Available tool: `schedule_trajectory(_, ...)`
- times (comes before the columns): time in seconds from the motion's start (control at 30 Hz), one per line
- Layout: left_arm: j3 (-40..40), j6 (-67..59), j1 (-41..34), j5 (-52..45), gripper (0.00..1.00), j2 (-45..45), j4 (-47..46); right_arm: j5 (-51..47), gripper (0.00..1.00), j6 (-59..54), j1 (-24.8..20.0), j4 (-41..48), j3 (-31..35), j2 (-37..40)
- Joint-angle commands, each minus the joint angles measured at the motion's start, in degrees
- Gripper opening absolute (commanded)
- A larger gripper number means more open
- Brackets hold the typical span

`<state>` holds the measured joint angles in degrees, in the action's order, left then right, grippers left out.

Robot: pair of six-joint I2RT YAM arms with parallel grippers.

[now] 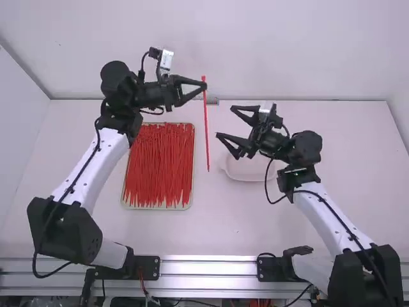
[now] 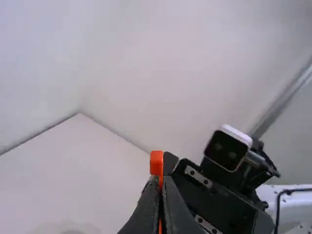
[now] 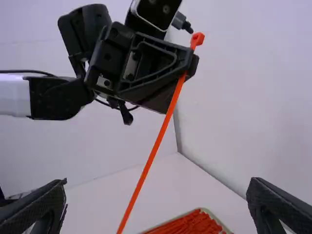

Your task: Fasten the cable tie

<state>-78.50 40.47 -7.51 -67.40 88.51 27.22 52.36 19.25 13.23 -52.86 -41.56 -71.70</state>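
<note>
The white counter (image 1: pixel 358 147) lies bare along its right side and across its near edge. Walls close off its far edge and left edge.

The left arm rises from its base near the left corner and bends over the far edge, wrist level. The left fingers (image 1: pixel 199 88) are held high above the counter and clamped on a red cable tie (image 1: pixel 206 128) just below its head. The tie hangs straight down, its tip in the air near the counter's middle.

The right arm reaches up from the near right corner. Its right fingers (image 1: pixel 229 142) are spread wide apart, level and turned toward the tie but well short of it, above a shallow white dish (image 1: pixel 246 174) at the middle.

A tray (image 1: pixel 156 206) left of the middle holds a thick layer of red ties (image 1: pixel 160 163) lying lengthwise.
</note>
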Motion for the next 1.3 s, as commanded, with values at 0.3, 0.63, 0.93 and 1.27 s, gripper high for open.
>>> schedule_trajectory(0.3,-3.69,2.62,2.62,2.56,0.02,0.5,-3.23,0.35,0.99,-7.34,-0.13,5.35,-0.79,0.48)
schedule_trajectory(0.63,-18.95,-2.43,2.36,3.98,0.02,8.52,-27.26,8.83,0.98,-27.96,0.13,5.11,-0.79,0.5)
schedule_trajectory(0.93,-23.39,-0.85,2.67,3.82,0.02,14.12,-44.74,17.22,0.98,-63.14,3.37,11.8,-0.79,0.48)
schedule_trajectory(1.27,-23.32,-0.74,2.58,-1.18,0.03,14.16,-50.18,17.14,0.98,-94.12,4.02,23.34,-0.79,0.5)
